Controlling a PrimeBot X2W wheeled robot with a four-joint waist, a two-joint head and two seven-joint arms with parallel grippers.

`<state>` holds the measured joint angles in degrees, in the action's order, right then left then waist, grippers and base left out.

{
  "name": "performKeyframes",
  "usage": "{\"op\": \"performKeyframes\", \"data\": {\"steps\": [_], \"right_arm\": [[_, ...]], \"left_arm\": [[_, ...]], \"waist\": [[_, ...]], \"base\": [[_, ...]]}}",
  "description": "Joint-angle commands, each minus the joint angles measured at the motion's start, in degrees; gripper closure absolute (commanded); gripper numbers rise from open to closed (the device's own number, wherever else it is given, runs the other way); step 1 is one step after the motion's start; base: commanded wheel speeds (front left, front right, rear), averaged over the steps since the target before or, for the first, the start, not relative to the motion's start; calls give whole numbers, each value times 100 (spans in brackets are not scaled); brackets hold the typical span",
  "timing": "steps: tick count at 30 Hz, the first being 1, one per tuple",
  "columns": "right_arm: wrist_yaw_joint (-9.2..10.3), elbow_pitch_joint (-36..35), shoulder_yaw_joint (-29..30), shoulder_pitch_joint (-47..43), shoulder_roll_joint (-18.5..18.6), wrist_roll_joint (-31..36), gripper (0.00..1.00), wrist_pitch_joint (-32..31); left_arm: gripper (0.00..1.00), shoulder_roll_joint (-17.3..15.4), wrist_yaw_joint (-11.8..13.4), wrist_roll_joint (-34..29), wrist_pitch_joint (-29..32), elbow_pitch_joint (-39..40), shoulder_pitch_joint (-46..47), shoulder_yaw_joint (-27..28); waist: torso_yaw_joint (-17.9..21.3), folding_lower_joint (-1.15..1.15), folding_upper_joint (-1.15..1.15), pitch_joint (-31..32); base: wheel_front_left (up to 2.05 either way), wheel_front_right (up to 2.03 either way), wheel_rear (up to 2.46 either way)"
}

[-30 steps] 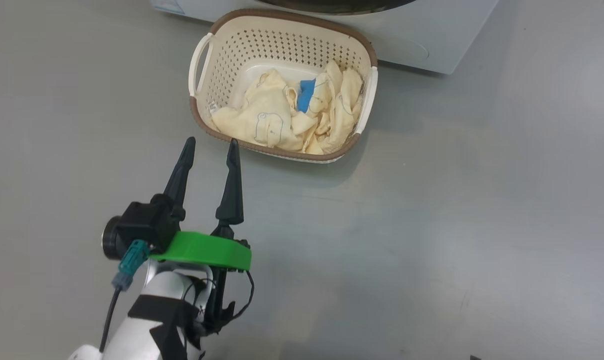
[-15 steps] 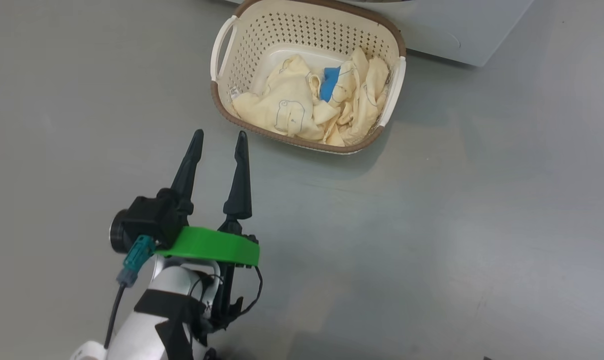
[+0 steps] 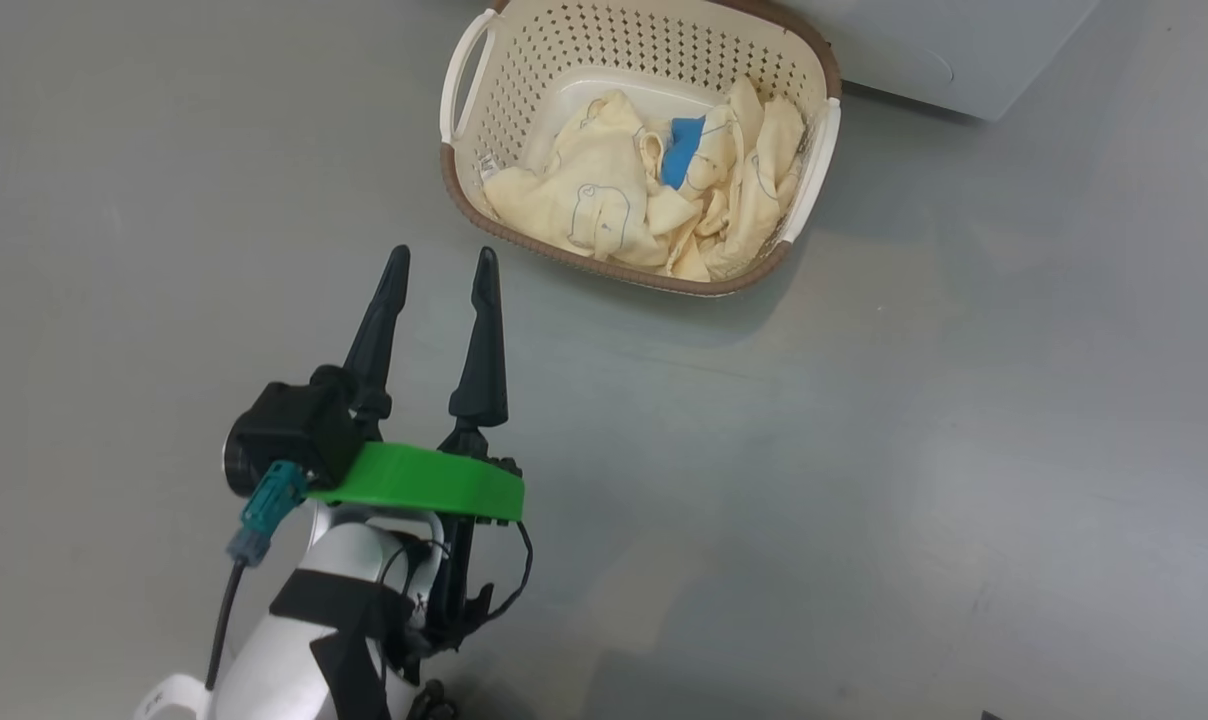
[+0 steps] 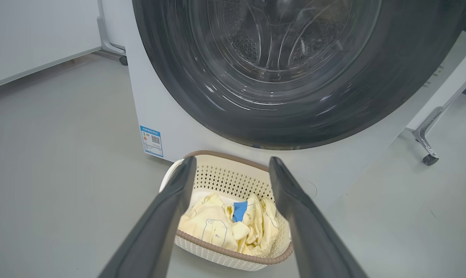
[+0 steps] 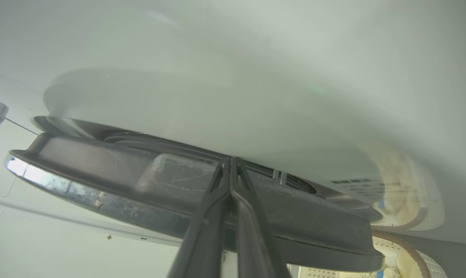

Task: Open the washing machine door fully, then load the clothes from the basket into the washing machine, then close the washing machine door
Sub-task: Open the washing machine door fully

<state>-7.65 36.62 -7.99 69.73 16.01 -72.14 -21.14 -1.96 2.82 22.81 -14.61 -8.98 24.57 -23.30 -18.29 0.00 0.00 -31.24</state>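
While the door [image 4: 345, 116] waits to be swung wide, the lot stands as listed.

- Machine [image 3: 944, 50]: white front, set on the grey floor [image 3: 864, 450]; blue label low on its front in the left wrist view.
- Door: black rim and glass bowl face the left wrist view, with the steel drum [image 4: 264, 42] seen through the glass. In the right wrist view it shows edge-on, with a narrow gap to the machine front. Judged at most barely ajar, not fully open.
- Right claw [image 5: 230, 159]: fingers [image 5: 213, 216] pressed together, nothing held. The tips lie at the seam between door and front; contact cannot be told.
- Left claw [image 3: 442, 252]: spread wide and empty, hanging above the floor, near the basket [image 3: 604, 268] and pointing towards it.
- Basket: on the floor just before the machine, below the door.
- Clothes [image 3: 604, 200]: all in the basket, in a crumpled heap, with the blue patch near the middle.

Step in hand, by judgement: the first one, opening the door. Next move calls for the right claw to catch the door's edge and draw it round on its hinge, clearing the basket below. Loading would then fall to the waiting left claw.
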Motion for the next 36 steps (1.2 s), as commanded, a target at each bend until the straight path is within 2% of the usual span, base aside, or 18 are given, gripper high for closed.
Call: {"op": "performKeyframes", "data": {"steps": [1, 17, 36], "right_arm": [[16, -146, 16, 263, -84, -87, 100, -53], [16, 738, 168, 728, -335, -825, 100, -999], [16, 1192, 153, 675, -439, -981, 100, -1545]], "left_arm": [[0, -92, 18, 27, -39, 202, 51, 156], [0, -92, 26, 52, -39, 250, 32, 145], [0, -92, 53, 77, -39, 233, 2, 118]], "waist": [[-8, 0, 0, -10], [-44, 0, 0, -32], [-33, 0, 0, 99]], "base": [[0, 0, 0], [0, 0, 0], [0, 0, 0]]}}
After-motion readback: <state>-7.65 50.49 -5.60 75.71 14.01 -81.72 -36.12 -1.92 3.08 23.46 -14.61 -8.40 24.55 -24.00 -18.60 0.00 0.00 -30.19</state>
